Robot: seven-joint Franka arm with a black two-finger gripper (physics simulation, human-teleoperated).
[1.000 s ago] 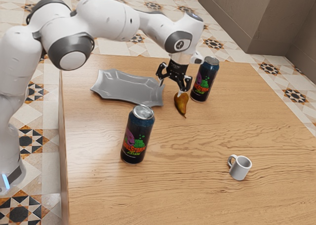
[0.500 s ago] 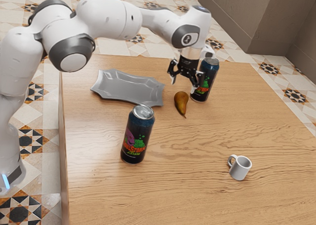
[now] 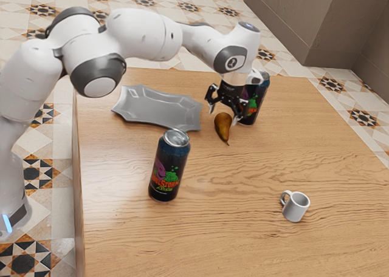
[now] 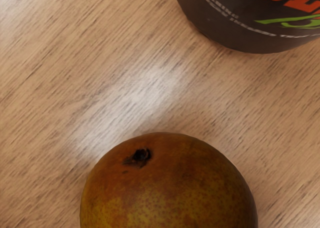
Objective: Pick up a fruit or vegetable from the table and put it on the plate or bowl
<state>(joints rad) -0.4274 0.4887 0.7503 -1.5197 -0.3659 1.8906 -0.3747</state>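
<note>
- A wooden table (image 3: pixel 255 167) stands on a patterned tile floor (image 3: pixel 36 161).
- A gray plate (image 3: pixel 157 107) lies at the exterior view's left, with a dark can (image 3: pixel 169 166) in front of it.
- The brown pear (image 3: pixel 223 129) lies on the wood beside the plate's corner.
- The gripper (image 3: pixel 225 112) hangs just over the pear, fingers spread, grasping nothing.
- A second can (image 3: pixel 255 98) stands just beyond the pear, and a white mug (image 3: pixel 295 205) sits well apart.

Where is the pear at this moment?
The pear lies on the table off the corner of the grey plate, toward the exterior view's right, beside the far can, under the open gripper.
</note>
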